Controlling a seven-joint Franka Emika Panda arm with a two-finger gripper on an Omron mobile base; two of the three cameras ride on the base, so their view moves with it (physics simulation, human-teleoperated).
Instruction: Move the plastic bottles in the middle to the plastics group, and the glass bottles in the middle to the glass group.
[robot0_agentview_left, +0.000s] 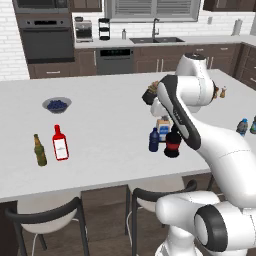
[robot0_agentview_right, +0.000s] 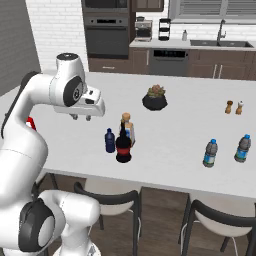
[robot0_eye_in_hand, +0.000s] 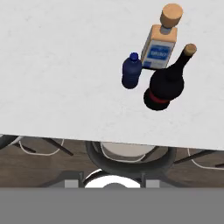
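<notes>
While I hang above the white counter (robot0_agentview_right: 175, 115), my gripper (robot0_agentview_right: 81, 118) sits up and to the left of the middle cluster, touching nothing; whether my fingers are parted or closed I cannot tell. Middle cluster, three items, close together near the counter's front edge: one short navy bottle (robot0_eye_in_hand: 131, 71), upright; one squat black bottle (robot0_eye_in_hand: 164, 85) with red label, just beside it; one pale square bottle (robot0_eye_in_hand: 159, 46) with blue label and tan stopper, just behind both. Plastics group, far right of counter: two blue-capped bottles (robot0_agentview_right: 211, 153) (robot0_agentview_right: 243, 148), upright. Glass group, far left: one olive-brown bottle (robot0_agentview_left: 39, 150), one red bottle (robot0_agentview_left: 60, 143), side by side.
</notes>
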